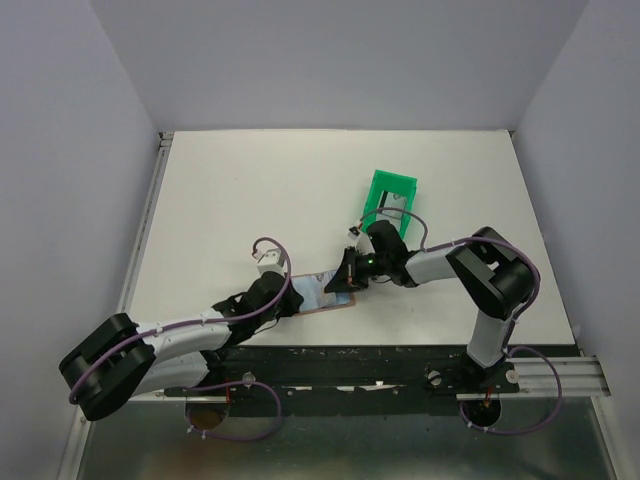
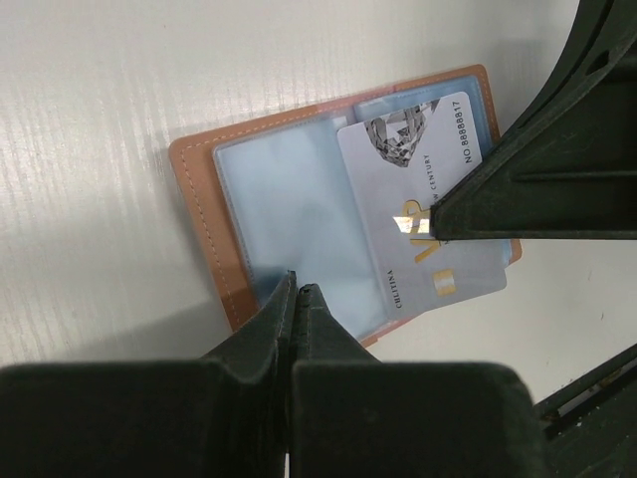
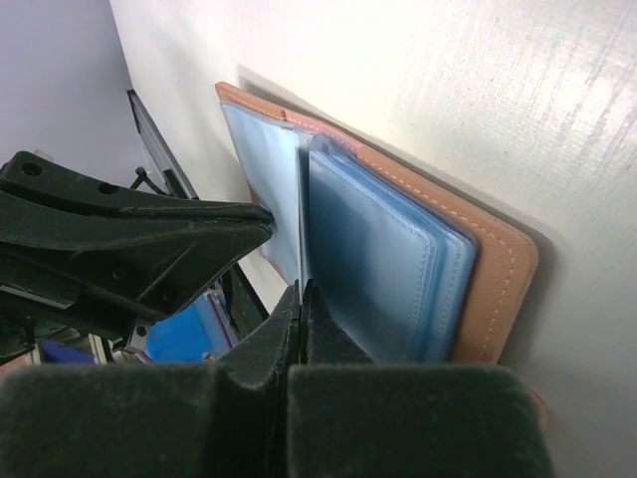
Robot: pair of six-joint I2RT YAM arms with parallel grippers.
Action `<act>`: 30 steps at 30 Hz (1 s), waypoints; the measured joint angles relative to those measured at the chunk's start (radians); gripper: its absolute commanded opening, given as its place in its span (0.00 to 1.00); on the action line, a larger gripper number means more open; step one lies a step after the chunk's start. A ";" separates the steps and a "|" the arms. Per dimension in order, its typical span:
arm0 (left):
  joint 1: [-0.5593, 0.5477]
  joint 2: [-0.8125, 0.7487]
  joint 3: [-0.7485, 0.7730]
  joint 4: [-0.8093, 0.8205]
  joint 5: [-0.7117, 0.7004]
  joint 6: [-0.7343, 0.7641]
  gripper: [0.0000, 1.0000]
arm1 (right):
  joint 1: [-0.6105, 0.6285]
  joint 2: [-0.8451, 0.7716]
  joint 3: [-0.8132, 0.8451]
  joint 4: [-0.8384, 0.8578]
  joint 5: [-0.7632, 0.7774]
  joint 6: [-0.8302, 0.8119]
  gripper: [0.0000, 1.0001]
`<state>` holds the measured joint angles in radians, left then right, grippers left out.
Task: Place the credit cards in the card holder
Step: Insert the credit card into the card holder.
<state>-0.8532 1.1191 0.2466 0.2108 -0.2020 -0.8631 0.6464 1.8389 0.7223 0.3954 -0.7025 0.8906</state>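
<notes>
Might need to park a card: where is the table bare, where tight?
Bare: the table's far-left stretch, from its left edge to the green bin; also the right side, between the right arm and the right edge. Crowded: near centre, where the left gripper and the right gripper, pinching a credit card, meet at the card holder, green bin behind.

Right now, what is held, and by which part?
Right gripper pinches the credit card by its long edge. Left gripper is shut against the card holder; a grip there cannot be told.
</notes>
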 measured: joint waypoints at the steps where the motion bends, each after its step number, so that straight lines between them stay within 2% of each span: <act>1: 0.000 -0.008 -0.007 0.002 0.001 -0.003 0.00 | 0.000 0.000 0.000 0.000 0.000 0.000 0.00; 30: 0.000 -0.039 -0.030 0.003 0.001 -0.026 0.00 | 0.000 0.081 0.004 0.215 -0.100 0.100 0.00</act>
<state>-0.8532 1.0801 0.2165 0.2142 -0.2008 -0.8886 0.6468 1.9198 0.7261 0.6106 -0.8028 0.9901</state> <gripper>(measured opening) 0.022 0.009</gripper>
